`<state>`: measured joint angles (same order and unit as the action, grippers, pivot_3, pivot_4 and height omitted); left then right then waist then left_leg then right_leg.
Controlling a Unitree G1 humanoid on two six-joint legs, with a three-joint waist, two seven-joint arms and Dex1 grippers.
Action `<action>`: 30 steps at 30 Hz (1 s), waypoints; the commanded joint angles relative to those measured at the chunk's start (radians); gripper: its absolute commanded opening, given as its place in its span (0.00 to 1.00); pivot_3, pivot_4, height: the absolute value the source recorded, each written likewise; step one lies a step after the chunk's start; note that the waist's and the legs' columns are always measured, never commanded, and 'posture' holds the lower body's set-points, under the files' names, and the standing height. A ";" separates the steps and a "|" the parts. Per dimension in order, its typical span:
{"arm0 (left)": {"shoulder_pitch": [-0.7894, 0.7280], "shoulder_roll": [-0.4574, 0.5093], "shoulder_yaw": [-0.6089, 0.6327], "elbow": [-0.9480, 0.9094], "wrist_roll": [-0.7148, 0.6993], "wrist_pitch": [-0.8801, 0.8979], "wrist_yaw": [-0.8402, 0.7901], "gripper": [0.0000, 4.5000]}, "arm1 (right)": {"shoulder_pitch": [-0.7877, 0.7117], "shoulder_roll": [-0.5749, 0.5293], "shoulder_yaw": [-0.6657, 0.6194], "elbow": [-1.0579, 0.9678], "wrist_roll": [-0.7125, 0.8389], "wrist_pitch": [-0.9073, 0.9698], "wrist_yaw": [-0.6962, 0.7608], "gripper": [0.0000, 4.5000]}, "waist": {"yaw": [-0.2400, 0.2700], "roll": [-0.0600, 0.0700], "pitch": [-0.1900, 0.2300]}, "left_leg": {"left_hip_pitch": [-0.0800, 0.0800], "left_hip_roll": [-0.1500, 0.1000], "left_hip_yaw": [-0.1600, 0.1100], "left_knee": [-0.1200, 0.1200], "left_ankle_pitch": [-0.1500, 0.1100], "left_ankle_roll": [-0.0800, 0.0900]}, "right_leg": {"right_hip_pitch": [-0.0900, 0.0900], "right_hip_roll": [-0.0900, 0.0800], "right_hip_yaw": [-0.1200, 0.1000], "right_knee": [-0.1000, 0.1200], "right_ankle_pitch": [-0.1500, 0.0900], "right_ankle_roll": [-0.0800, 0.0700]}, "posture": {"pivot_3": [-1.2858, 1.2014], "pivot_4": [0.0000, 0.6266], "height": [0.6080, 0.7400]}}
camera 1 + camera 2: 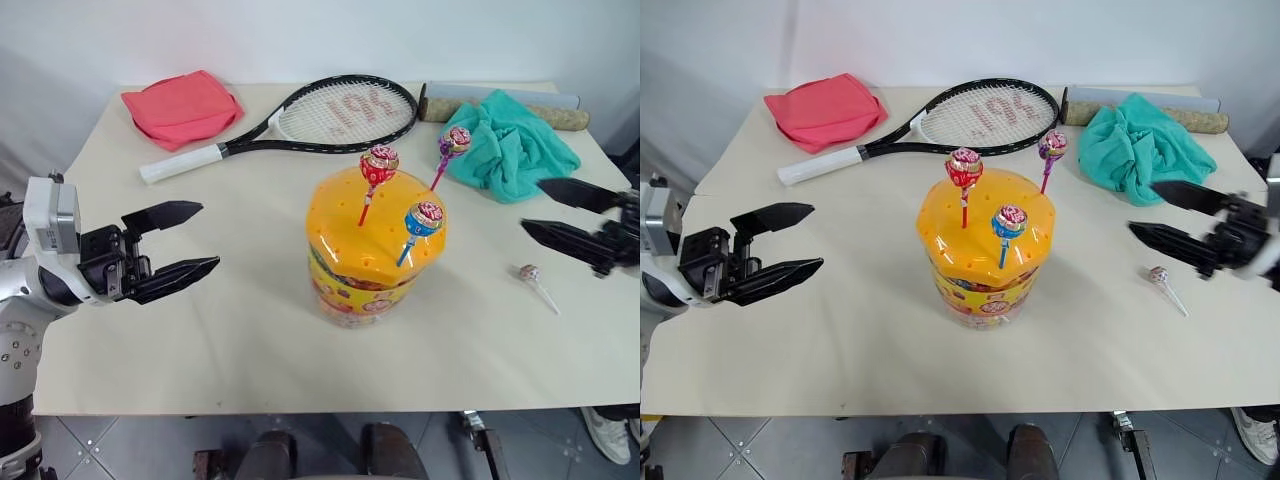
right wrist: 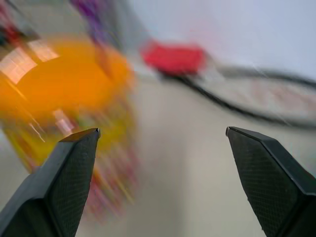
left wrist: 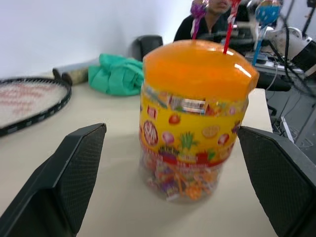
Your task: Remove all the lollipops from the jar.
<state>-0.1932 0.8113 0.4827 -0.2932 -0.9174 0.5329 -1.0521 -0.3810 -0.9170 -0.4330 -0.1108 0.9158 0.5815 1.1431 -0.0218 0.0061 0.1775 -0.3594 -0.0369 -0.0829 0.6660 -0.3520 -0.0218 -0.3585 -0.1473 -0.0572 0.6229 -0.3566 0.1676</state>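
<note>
Head view: jar (image 1: pixel 375 262) mid-table, 3 lollipops in its orange lid: red (image 1: pixel 379 164), blue (image 1: pixel 424 218), purple (image 1: pixel 455 141). Pink lollipop (image 1: pixel 529 273) lies on table (image 1: pixel 200 340) right of jar. Left gripper (image 1: pixel 185 240) spread, empty. Right gripper (image 1: pixel 535 208) spread, empty, above pink one.
Left wrist: jar framed between its fingers, untouched.
Right wrist: blurred; jaws apart.
</note>
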 commanded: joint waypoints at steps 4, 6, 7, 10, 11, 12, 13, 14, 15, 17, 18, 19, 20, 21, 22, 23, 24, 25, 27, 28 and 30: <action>-0.025 0.001 0.011 -0.008 -0.019 -0.006 0.010 1.00 | -0.164 0.091 0.069 -0.068 0.084 0.099 -0.151 0.95 | 0.025 0.000 0.000 | -0.002 -0.001 -0.007 0.002 0.000 0.000 | 0.000 -0.001 0.000 0.000 0.001 0.001 | 0.52 0.24 1.00; -0.029 -0.001 0.007 -0.016 -0.021 -0.005 0.014 1.00 | -0.204 0.122 0.096 -0.072 0.095 0.118 -0.171 0.95 | 0.026 0.000 0.000 | -0.004 -0.001 -0.013 0.003 0.000 0.000 | -0.001 -0.001 -0.002 0.000 0.001 0.001 | 0.52 0.24 1.00; -0.030 -0.003 0.005 -0.019 -0.021 -0.005 0.016 1.00 | -0.220 0.135 0.106 -0.071 0.092 0.120 -0.181 0.95 | 0.024 0.000 0.000 | -0.005 -0.001 -0.013 0.003 0.000 0.000 | -0.001 -0.001 -0.002 0.000 0.001 0.001 | 0.52 0.24 1.00; -0.032 -0.005 0.006 -0.029 -0.025 -0.005 0.020 1.00 | -0.242 0.145 0.135 -0.076 0.086 0.143 -0.180 0.91 | 0.019 0.000 0.000 | -0.008 -0.003 -0.014 0.003 0.000 0.000 | -0.004 -0.001 -0.004 0.001 0.001 0.001 | 0.52 0.24 1.00; -0.032 -0.005 0.007 -0.031 -0.027 -0.005 0.021 1.00 | -0.248 0.149 0.141 -0.076 0.087 0.149 -0.186 0.86 | 0.017 0.000 0.000 | -0.009 -0.003 -0.014 0.003 0.000 0.000 | -0.005 -0.001 -0.004 0.001 0.001 0.001 | 0.52 0.24 1.00; -0.034 -0.006 0.007 -0.033 -0.028 -0.006 0.022 1.00 | -0.255 0.153 0.145 -0.073 0.077 0.145 -0.194 0.82 | 0.017 0.000 0.000 | -0.009 -0.004 -0.014 0.003 0.000 0.000 | -0.005 -0.001 -0.004 0.002 0.001 0.001 | 0.52 0.24 1.00; -0.036 -0.007 0.008 -0.035 -0.031 -0.005 0.024 1.00 | -0.258 0.152 0.150 -0.069 0.070 0.144 -0.192 0.74 | 0.017 0.000 0.000 | -0.009 -0.004 -0.014 0.003 0.000 0.000 | -0.005 -0.001 -0.004 0.002 0.001 0.001 | 0.52 0.24 1.00; -0.039 -0.007 0.009 -0.038 -0.037 -0.004 0.027 1.00 | -0.259 0.150 0.153 -0.065 0.056 0.133 -0.185 0.67 | 0.017 0.000 0.000 | -0.009 -0.004 -0.014 0.003 0.000 0.000 | -0.005 -0.001 -0.004 0.002 0.001 0.001 | 0.52 0.24 1.00; -0.043 -0.008 0.012 -0.044 -0.046 -0.001 0.031 1.00 | -0.257 0.146 0.154 -0.065 0.054 0.129 -0.168 0.59 | 0.017 0.000 0.000 | -0.009 -0.004 -0.014 0.003 0.000 0.000 | -0.005 -0.001 -0.004 0.002 0.001 0.001 | 0.52 0.24 1.00; -0.048 -0.009 0.014 -0.050 -0.060 0.003 0.039 1.00 | -0.257 0.145 0.153 -0.065 0.047 0.121 -0.149 0.44 | 0.017 0.000 0.000 | -0.009 -0.004 -0.014 0.003 0.000 0.000 | -0.005 -0.001 -0.004 0.002 0.001 0.001 | 0.52 0.24 1.00; -0.050 -0.010 0.013 -0.051 -0.065 0.004 0.043 1.00 | -0.258 0.146 0.152 -0.063 0.042 0.116 -0.144 0.36 | 0.017 0.000 0.000 | -0.009 -0.004 -0.014 0.003 0.000 0.000 | -0.005 -0.001 -0.004 0.002 0.001 0.001 | 0.52 0.24 1.00; -0.053 -0.009 0.012 -0.053 -0.072 0.006 0.047 1.00 | -0.267 0.145 0.144 -0.058 0.050 0.118 -0.137 0.29 | 0.017 0.000 0.000 | -0.009 -0.004 -0.014 0.004 0.000 0.000 | -0.005 -0.001 -0.004 0.002 0.001 0.001 | 0.52 0.24 1.00; -0.055 -0.008 0.011 -0.055 -0.078 0.008 0.050 1.00 | -0.273 0.145 0.137 -0.054 0.057 0.121 -0.132 0.21 | 0.017 0.000 0.000 | -0.009 -0.004 -0.014 0.004 0.000 0.000 | -0.005 -0.001 -0.004 0.002 0.001 0.001 | 0.52 0.24 1.00; -0.057 -0.007 0.009 -0.057 -0.085 0.013 0.051 1.00 | -0.290 0.147 0.120 -0.039 0.077 0.125 -0.127 0.13 | 0.017 0.000 0.000 | -0.009 -0.004 -0.015 0.004 0.000 0.000 | -0.005 -0.001 -0.004 0.003 0.001 0.001 | 0.52 0.24 1.00; -0.058 -0.007 0.008 -0.057 -0.090 0.015 0.051 1.00 | -0.313 0.150 0.098 -0.022 0.102 0.130 -0.129 0.08 | 0.016 0.000 0.000 | -0.009 -0.004 -0.014 0.004 0.000 0.000 | -0.005 -0.001 -0.004 0.003 0.001 0.001 | 0.52 0.24 1.00; -0.059 -0.004 0.005 -0.056 -0.090 0.014 0.047 1.00 | -0.343 0.157 0.072 0.002 0.128 0.131 -0.140 0.01 | 0.016 0.000 0.000 | -0.009 -0.004 -0.014 0.004 0.000 0.000 | -0.005 -0.001 -0.004 0.003 0.001 0.001 | 0.52 0.24 1.00; -0.062 -0.002 0.000 -0.053 -0.089 0.013 0.043 1.00 | -0.376 0.162 0.040 0.027 0.159 0.129 -0.146 0.01 | 0.015 0.000 0.000 | -0.009 -0.004 -0.014 0.005 0.000 0.000 | -0.005 -0.001 -0.004 0.003 0.001 0.001 | 0.52 0.24 1.00; -0.065 0.000 -0.007 -0.048 -0.080 0.005 0.033 1.00 | -0.403 0.160 0.017 0.054 0.175 0.131 -0.160 0.01 | 0.014 0.000 0.000 | -0.009 -0.004 -0.014 0.005 0.000 0.000 | -0.005 -0.001 -0.004 0.003 0.001 0.001 | 0.52 0.24 1.00; -0.075 0.010 -0.025 -0.039 -0.052 -0.013 0.009 1.00 | -0.423 0.124 -0.006 0.097 0.162 0.134 -0.149 0.01 | 0.017 0.000 0.000 | -0.009 -0.004 -0.015 0.005 0.000 0.000 | -0.005 -0.001 -0.005 0.003 0.001 0.001 | 0.52 0.24 1.00; -0.079 0.014 -0.032 -0.039 -0.048 -0.013 0.000 1.00 | -0.423 0.093 -0.016 0.128 0.144 0.142 -0.141 0.01 | 0.018 0.000 0.000 | -0.009 -0.004 -0.014 0.005 0.000 0.000 | -0.004 -0.001 -0.006 0.003 0.001 0.001 | 0.52 0.24 1.00; -0.089 0.024 -0.048 -0.043 -0.044 -0.010 -0.023 1.00 | -0.403 0.002 -0.012 0.233 0.053 0.115 -0.115 0.01 | 0.020 0.000 0.000 | -0.009 -0.004 -0.014 0.006 0.000 0.000 | -0.003 -0.001 -0.007 0.003 0.001 0.000 | 0.52 0.24 1.00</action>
<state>-0.2675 0.8112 0.4374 -0.3121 -0.9668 0.5403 -1.0474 -0.7980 -0.8412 -0.4144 0.0448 1.0380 0.7207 1.0052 -0.0022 0.0059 0.1777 -0.3693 -0.0412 -0.0971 0.6723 -0.3519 -0.0215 -0.3613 -0.1484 -0.0640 0.6258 -0.3556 0.1678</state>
